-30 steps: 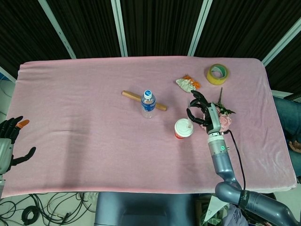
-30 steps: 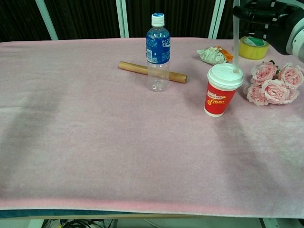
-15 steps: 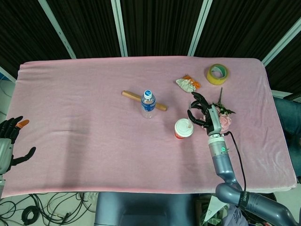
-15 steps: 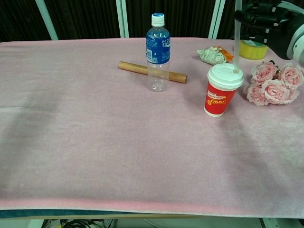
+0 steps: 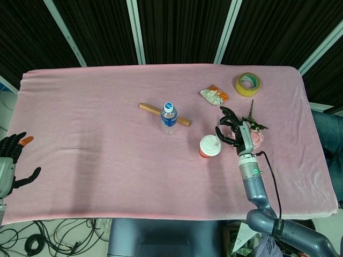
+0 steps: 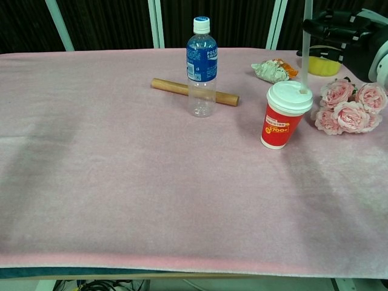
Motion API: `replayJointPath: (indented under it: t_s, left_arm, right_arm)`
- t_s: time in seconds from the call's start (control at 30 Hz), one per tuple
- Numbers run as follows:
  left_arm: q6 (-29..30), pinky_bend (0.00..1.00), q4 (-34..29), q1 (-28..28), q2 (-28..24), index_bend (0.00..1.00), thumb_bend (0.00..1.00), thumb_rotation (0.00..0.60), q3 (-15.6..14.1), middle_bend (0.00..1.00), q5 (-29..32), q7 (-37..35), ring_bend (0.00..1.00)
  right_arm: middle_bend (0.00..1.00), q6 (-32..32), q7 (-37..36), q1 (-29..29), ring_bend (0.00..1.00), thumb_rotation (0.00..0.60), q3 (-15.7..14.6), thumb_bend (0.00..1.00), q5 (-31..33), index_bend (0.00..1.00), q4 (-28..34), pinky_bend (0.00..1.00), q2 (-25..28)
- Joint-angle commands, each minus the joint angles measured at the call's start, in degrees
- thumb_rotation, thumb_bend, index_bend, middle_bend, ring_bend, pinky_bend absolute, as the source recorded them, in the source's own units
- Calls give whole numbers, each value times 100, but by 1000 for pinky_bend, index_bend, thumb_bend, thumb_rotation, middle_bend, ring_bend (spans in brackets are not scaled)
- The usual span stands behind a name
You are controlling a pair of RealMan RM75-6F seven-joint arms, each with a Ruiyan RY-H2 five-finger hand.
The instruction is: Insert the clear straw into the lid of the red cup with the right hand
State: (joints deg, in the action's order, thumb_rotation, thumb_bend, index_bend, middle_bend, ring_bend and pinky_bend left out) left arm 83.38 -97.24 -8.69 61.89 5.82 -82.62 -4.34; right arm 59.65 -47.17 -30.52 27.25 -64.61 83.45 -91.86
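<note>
we note the right hand (image 6: pixel 348 37) pinching the clear straw (image 6: pixel 305 51) upright, its tip at the lid (image 6: pixel 290 97) of the red cup (image 6: pixel 280 123) on the tabletop (image 6: pixel 151 182), vertical for entry.

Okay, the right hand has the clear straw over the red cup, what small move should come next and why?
Probably a short, straight push down. In the chest view the right hand holds the clear straw nearly upright, its lower tip at the white lid of the red cup near the lid's right edge. Most of the straw shows above the lid, so it looks barely seated, if at all.
</note>
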Motion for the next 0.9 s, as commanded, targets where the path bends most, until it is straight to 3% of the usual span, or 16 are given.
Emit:
replayJointPath:
  t_s: [0.03, 0.9]
  left_arm:
    - [2, 0, 1, 0, 3, 162, 260, 600, 0, 63, -3, 2, 0]
    - [-4, 0, 2, -6, 9, 162, 260, 600, 2, 63, -3, 8, 0]
  right_arm:
    - [136, 26, -70, 28, 114, 600, -26, 353, -44, 676, -33, 272, -23]
    - [136, 102, -818, 166, 114, 600, -216, 354, -331, 676, -507, 272, -388]
